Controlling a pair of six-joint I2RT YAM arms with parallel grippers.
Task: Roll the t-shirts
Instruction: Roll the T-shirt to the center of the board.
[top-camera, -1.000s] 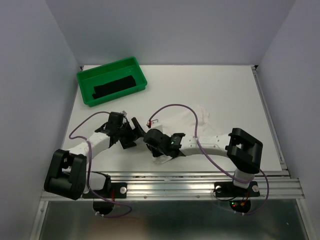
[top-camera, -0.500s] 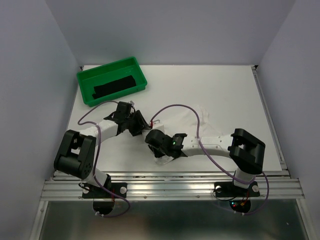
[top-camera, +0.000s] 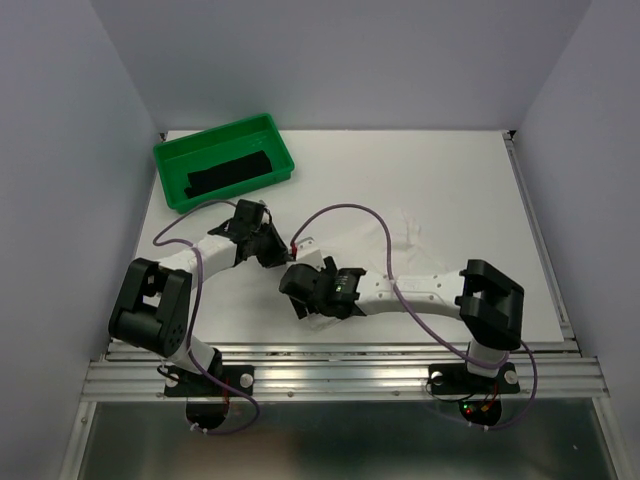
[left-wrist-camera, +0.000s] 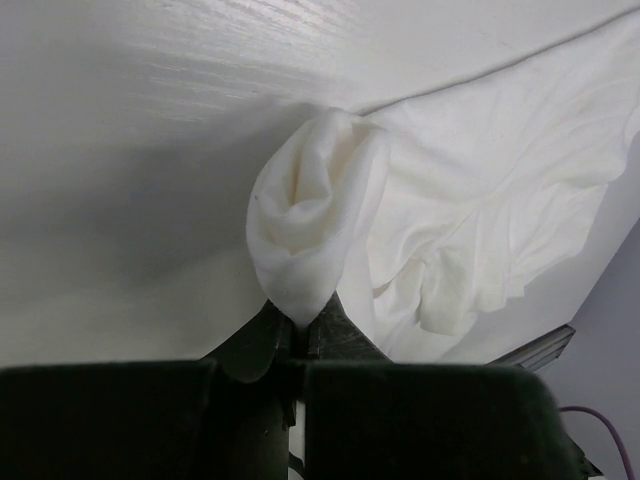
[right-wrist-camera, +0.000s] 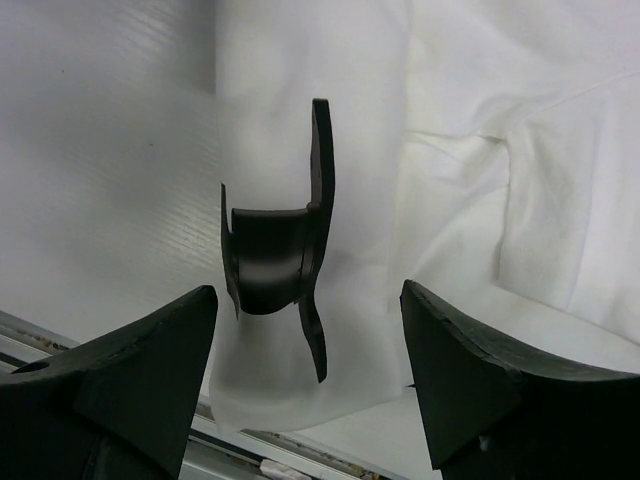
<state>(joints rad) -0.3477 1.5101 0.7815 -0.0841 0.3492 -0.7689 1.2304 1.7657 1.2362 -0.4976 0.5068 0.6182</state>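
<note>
**Shirt** (left-wrist-camera: 470, 170): white, thin, soft cotton, creased. It lies on the table just to the 6 o'clock side of centre, mostly flat and hard to tell from the white board. Its 9 o'clock corner is gathered into a rounded, rolled bunch. The near hem lies just beside the table's 6 o'clock edge.

**Left gripper** (left-wrist-camera: 298, 325): black, with fingers pressed together on the narrow tip of the bunch. It sits at 9 o'clock of the shirt, between shirt and tray and apart from the tray.

**Right gripper** (top-camera: 300, 287): black, low over the shirt's 7 o'clock part, near the left gripper. In the wrist view its two blunt fingers (right-wrist-camera: 140, 370) stand spread wide. A thin black bracket (right-wrist-camera: 300, 250) stands between them over the cloth. What it belongs to cannot be told.

**Table** (top-camera: 450, 180): white, matte, finely grained. The widest stretch of bare board lies from 12 to 3 o'clock of the shirt.

**Walls** (top-camera: 60, 200): pale grey and smooth, closing the table at 9, 12 and 3 o'clock.

**Rail** (top-camera: 350, 365): ribbed aluminium along the 6 o'clock edge, carrying both arm bases.

**Tray** (top-camera: 215, 150): green plastic, rectangular with a raised rim. It is set askew in the 10 o'clock corner, near the walls and well apart from the shirt.

**Strip** (top-camera: 230, 172): black and flat, lying lengthwise in the tray.

**Cables** (top-camera: 350, 213): purple and thin, one looping above each forearm.
</note>
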